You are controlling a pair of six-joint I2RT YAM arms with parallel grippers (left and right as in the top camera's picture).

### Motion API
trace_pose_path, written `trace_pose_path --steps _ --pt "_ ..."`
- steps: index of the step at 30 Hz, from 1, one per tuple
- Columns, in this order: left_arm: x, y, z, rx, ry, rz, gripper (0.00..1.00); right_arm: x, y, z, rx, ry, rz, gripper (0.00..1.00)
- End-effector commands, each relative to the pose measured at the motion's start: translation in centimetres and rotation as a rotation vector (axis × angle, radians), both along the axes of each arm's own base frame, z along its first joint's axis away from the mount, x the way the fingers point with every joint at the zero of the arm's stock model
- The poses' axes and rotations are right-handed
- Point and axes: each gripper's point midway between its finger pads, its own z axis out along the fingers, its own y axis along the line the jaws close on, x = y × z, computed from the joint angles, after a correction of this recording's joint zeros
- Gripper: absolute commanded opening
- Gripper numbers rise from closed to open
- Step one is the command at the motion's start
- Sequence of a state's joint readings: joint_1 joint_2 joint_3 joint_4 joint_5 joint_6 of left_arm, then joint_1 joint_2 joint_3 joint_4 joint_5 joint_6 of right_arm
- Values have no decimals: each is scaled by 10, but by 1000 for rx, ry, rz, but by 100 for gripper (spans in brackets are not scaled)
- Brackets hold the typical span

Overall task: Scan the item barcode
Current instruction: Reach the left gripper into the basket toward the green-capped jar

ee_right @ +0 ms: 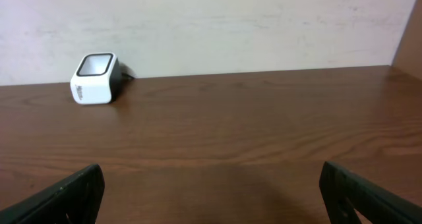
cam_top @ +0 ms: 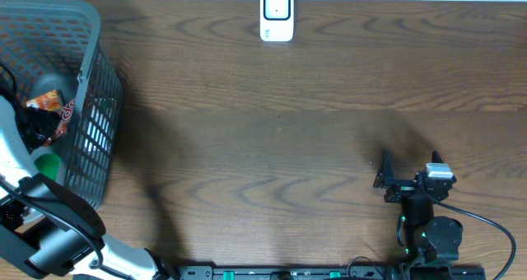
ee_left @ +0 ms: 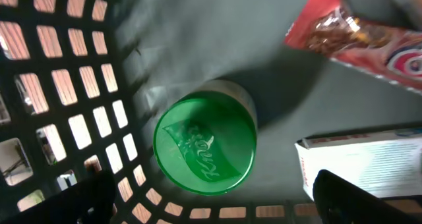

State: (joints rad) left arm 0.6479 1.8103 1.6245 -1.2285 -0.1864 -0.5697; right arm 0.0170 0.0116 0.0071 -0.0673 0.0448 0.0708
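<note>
Inside the basket (cam_top: 90,33) | left gripper (ee_left: 217,201) wide above green-lidded jar (ee_left: 204,145), likely lining up a pick | right gripper (ee_right: 211,191) wide, idle, well apart.

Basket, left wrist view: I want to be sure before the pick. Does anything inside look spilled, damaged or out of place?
Nothing stands out. The green-lidded jar sits lid-on, apparently upright, with the red snack bag and white box near it. No spill shows in the basket.
</note>
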Motion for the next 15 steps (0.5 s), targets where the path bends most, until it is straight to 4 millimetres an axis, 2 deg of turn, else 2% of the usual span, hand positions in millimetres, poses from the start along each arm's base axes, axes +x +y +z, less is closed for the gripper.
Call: trace_pose_path --steps 1,7,15 --pt "-9 4 -2 7 13 29 96 0 -3 0 -9 -1 -13 99" --pt "-21 6 -14 -19 30 59 97 0 -3 0 -9 -1 -13 99" --pt "-9 -6 -40 -88 -32 31 100 0 -3 0 -9 -1 -13 99"
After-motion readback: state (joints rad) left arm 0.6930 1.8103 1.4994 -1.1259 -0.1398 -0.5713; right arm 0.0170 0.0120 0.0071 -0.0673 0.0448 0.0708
